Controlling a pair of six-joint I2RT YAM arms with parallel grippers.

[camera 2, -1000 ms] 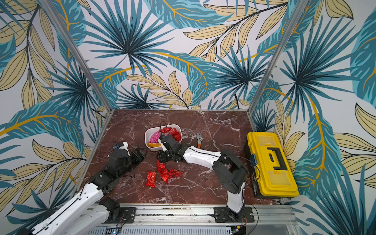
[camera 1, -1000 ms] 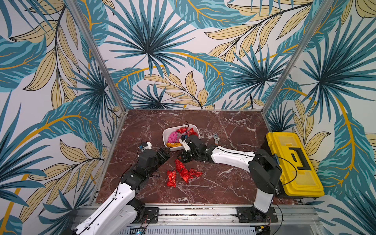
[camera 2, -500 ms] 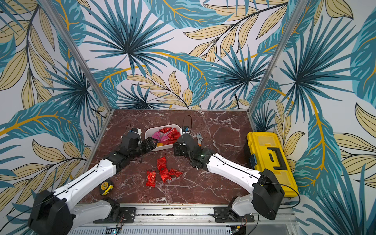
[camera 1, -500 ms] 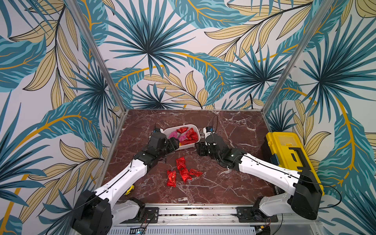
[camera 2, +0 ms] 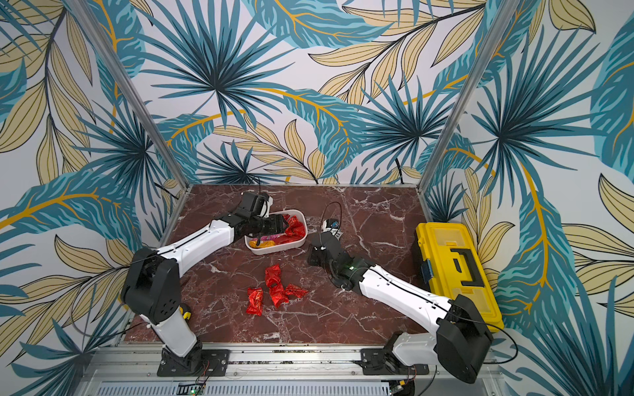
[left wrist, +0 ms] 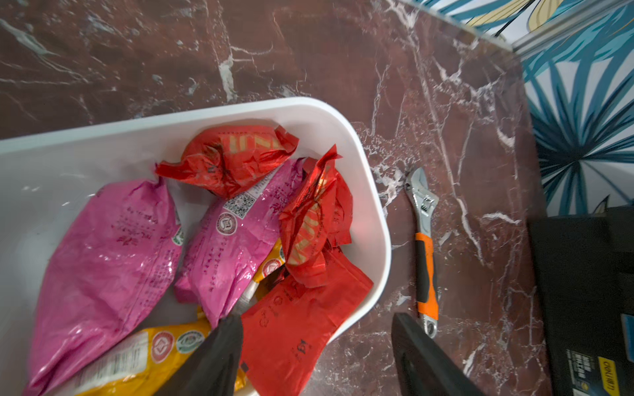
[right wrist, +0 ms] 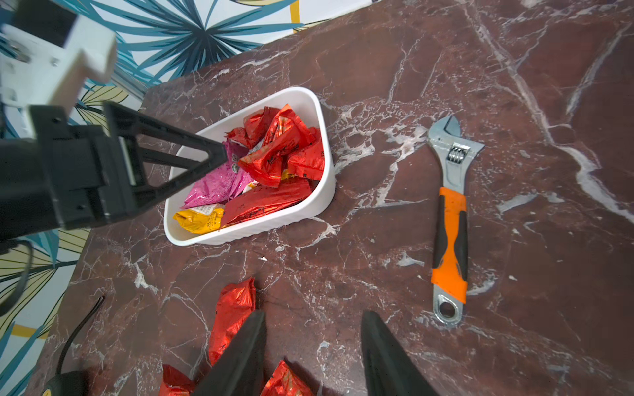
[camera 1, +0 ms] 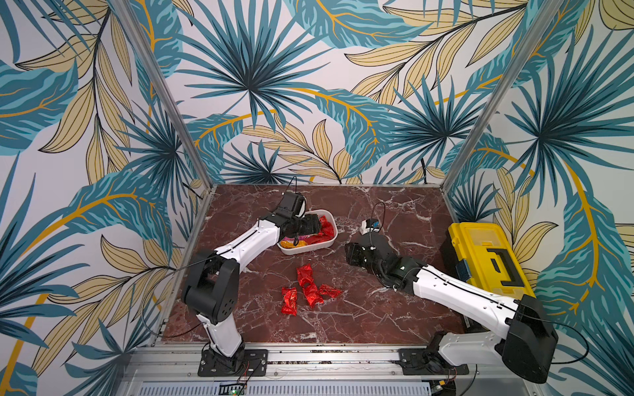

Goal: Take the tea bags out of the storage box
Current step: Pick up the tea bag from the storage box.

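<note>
Overhead, in both top views, the shallow white plastic storage box (camera 1: 306,249) sits toward the back of the dark red marble table (camera 1: 360,319), slightly left of centre. Crinkly foil tea bags (camera 1: 326,227) lie in it, with red and orange-yellow ones showing. The left gripper (camera 1: 308,224) is above the box, coming in over its left end, and hides part of the load. Four red tea bags (camera 1: 311,295) lie loose on the table in front of the box: three are bunched and touching, and the fourth is just beside them. The right gripper (camera 1: 353,254) hangs low to the right of the box, apart from it. A yellow plastic toolbox with a black handle (camera 2: 456,264) stands at the table's right edge.

From the left wrist, the box holds two pink bags (left wrist: 103,253), three red bags (left wrist: 230,157) and two orange-yellow bags (left wrist: 137,356), one of them mostly buried. The left gripper's fingers (left wrist: 212,360) are spread wide. One is over the bags inside and its mate is outside the end wall, and they clamp nothing. An orange-handled steel adjustable wrench (left wrist: 425,247) lies on the table just beside that wall.

From the right wrist, the right gripper's fingers (right wrist: 240,356) stand apart over bare marble, empty. Three loose red bags show here, one near a fingertip. The wrench (right wrist: 449,223) lies apart from the box (right wrist: 247,233).
</note>
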